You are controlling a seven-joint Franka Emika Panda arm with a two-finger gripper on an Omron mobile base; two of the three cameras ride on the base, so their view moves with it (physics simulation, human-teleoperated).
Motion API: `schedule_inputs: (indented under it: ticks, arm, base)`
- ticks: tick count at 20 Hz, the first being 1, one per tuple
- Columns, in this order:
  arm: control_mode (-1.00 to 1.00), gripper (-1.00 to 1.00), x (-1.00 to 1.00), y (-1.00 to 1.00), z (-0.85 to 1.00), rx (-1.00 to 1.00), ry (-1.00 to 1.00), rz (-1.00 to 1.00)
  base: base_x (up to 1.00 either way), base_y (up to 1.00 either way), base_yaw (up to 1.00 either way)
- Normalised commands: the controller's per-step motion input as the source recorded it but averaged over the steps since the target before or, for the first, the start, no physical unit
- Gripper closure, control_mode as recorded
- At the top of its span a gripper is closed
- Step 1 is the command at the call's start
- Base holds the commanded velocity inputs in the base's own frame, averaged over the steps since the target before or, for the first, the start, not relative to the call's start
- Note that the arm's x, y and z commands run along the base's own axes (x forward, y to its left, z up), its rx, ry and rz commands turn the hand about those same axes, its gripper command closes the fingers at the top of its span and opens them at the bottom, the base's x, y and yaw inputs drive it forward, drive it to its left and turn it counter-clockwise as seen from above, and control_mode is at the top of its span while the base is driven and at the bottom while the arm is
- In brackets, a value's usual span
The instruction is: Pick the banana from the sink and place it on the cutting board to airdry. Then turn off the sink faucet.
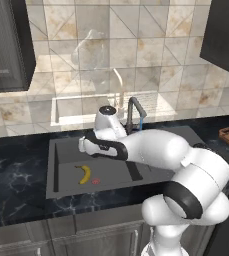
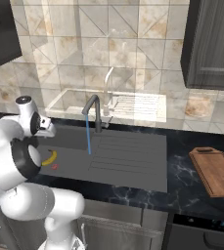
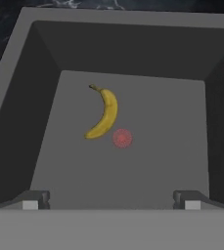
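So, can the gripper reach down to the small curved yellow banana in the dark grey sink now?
Probably yes: the open gripper hangs above the banana, nothing between them.

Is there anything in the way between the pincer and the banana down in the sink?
Nothing visible. The open pincer looks down into the sink at the banana, with bare basin floor between; the red drain ring sits just beside it.

Black marble counter — tiled wall behind, dark upper cabinets, grey cupboard doors below.
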Motion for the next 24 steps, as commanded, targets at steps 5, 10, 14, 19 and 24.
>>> schedule_inputs:
  ticks: [5, 10, 14, 19, 24]
  arm:
    - [-1.00, -1.00, 0.12, 0.04, -0.33, 0.00, 0.00, 0.00]
    - [-1.00, -1.00, 0.16, 0.15, -0.19, 0.00, 0.00, 0.00]
    - [-1.00, -1.00, 0.21, 0.12, -0.20, 0.00, 0.00, 0.00]
    - [-1.00, -1.00, 0.20, 0.04, -0.27, 0.00, 0.01, 0.00]
    - [-1.00, -1.00, 0.20, 0.04, -0.24, 0.00, 0.01, 0.00]
  base:
    - [0.00, 0.00, 0.00]
    - [0.00, 0.00, 0.00]
    - [0.00, 0.00, 0.00]
    - [0.00, 0.00, 0.00]
    - [0.00, 0.00, 0.00]
